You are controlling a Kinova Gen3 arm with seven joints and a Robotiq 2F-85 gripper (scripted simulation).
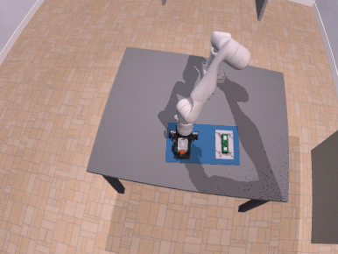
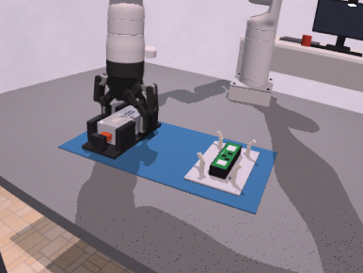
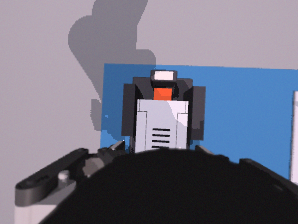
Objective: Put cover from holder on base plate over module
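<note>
We see the cover (image 1: 182,144) (image 2: 116,126) (image 3: 161,122) seated in its holder (image 1: 176,154) (image 2: 125,136) (image 3: 198,112), the gripper (image 1: 183,135) (image 2: 126,105) down around it with jaws wide apart. Lifting and placement over the module (image 1: 224,144) (image 2: 226,160) on the base plate (image 1: 218,153) (image 2: 196,176) (image 3: 295,135) remain.

Wrist: gripper (image 1: 183,137) (image 2: 126,110) (image 3: 159,151) body hides 6 o'clock end of cover (image 1: 182,144) (image 2: 115,127) (image 3: 162,120) and holder (image 1: 176,155) (image 2: 125,136) (image 3: 198,112); plate (image 1: 218,151) (image 2: 197,178) (image 3: 295,135) cropped at 3 o'clock. Exterior: arm (image 1: 206,89) (image 2: 125,28) cropped at 12, monitor (image 2: 343,21) at 2. Pad contact on cover too obscured to tell.
</note>
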